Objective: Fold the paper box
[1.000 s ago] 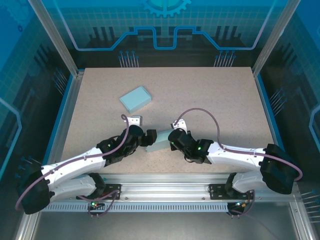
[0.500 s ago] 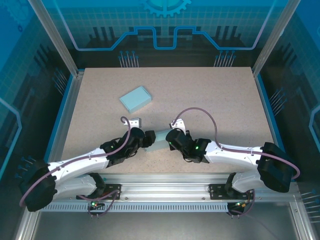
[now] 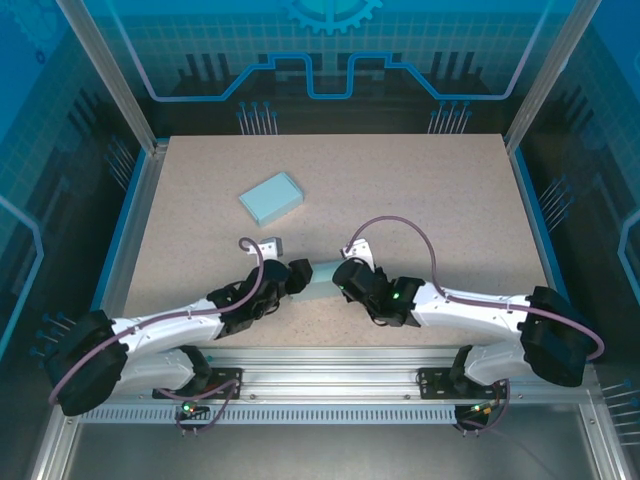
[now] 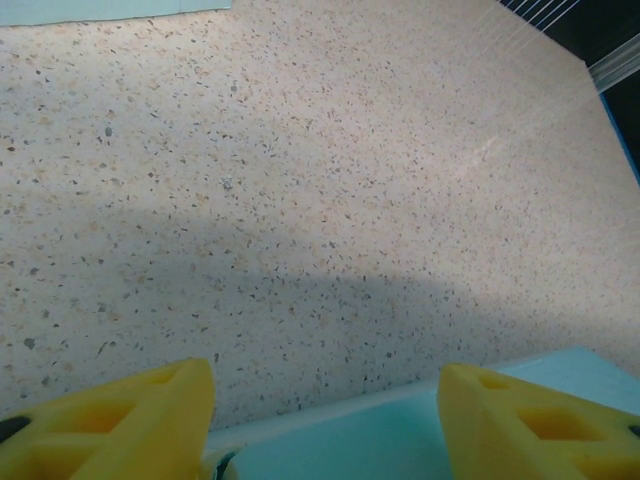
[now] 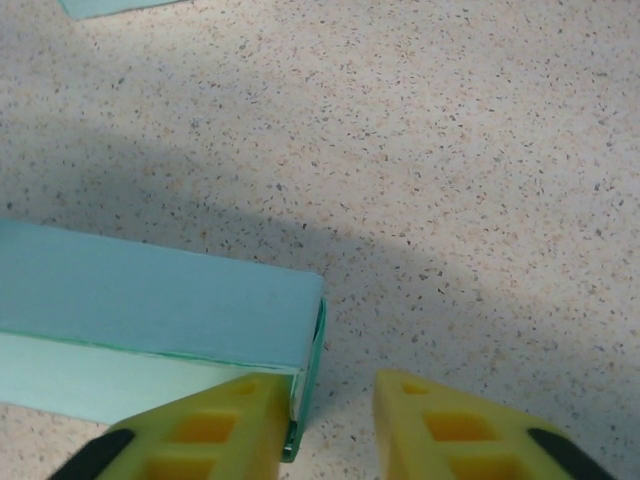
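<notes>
**Top external.** The paper box [image 3: 322,271] lies on the tabletop [image 3: 440,190] near the front edge. The left end effector [image 3: 300,275] is at one end of it and the right end effector [image 3: 343,276] at the other. A second teal box [image 3: 271,197] sits well apart, toward the back left. With both arms crowded onto one short box, we judge that uneven pushing could make it skid or twist.

**Left wrist.** The left end effector [image 4: 322,400] has its yellow fingers [image 4: 125,412] spread wide, with the box [image 4: 400,435] low between them. We cannot tell whether the pads touch it. The second box [image 4: 110,8] shows as a strip at the top edge. If the fingers close from this spread, they may crush the thin walls instead of creasing a flap.

**Right wrist.** The right end effector [image 5: 332,400] has its fingers [image 5: 205,430] a little apart and clamped on nothing. The end wall of the box [image 5: 150,315] lies just beside the inner face of the left-hand finger, and bare tabletop shows in the rest of the gap. The corner of the second box [image 5: 110,5] is far off.

- **Missed edge:** closing here could miss the paper edge, or nip only a sliver that tears or slips out.
- **Dragging:** a sideways drag would likely pull the light box off the other end effector.
- **Downward pressure:** it may flatten the open end.
</notes>
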Controlling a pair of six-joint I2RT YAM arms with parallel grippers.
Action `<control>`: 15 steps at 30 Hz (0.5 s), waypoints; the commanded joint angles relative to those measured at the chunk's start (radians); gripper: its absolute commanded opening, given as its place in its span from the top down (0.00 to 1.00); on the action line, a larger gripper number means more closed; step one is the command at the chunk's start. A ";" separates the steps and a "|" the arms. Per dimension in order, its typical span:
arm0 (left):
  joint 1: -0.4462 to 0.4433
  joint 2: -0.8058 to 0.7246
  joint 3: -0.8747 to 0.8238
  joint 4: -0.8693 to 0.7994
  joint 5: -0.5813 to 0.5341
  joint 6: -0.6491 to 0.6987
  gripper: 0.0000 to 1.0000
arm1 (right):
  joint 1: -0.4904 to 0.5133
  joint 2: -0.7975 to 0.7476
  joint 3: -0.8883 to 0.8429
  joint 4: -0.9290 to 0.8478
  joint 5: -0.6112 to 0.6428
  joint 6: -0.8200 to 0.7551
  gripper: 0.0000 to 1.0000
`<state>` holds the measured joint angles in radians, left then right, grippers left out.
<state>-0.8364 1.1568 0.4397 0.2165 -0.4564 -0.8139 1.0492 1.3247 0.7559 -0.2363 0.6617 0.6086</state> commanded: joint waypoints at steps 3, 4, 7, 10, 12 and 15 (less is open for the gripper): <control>-0.026 0.061 -0.107 -0.064 -0.025 -0.017 0.40 | 0.033 -0.046 0.011 -0.050 -0.112 -0.007 0.59; -0.031 0.068 -0.112 -0.055 -0.033 -0.019 0.40 | 0.032 -0.055 0.014 -0.050 -0.121 -0.011 0.58; -0.043 0.088 -0.111 -0.050 -0.057 -0.018 0.41 | 0.032 -0.084 0.024 -0.052 -0.148 -0.018 0.54; -0.050 0.102 -0.110 -0.041 -0.070 -0.018 0.41 | 0.030 -0.113 0.030 -0.051 -0.174 -0.014 0.51; -0.056 0.110 -0.106 -0.040 -0.075 -0.017 0.41 | 0.028 -0.135 0.035 -0.050 -0.184 -0.005 0.46; -0.061 0.120 -0.106 -0.039 -0.081 -0.018 0.41 | 0.013 -0.162 0.046 -0.051 -0.198 0.013 0.43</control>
<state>-0.8848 1.2167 0.3954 0.3801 -0.5568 -0.8379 1.0660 1.1965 0.7631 -0.2752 0.4931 0.6025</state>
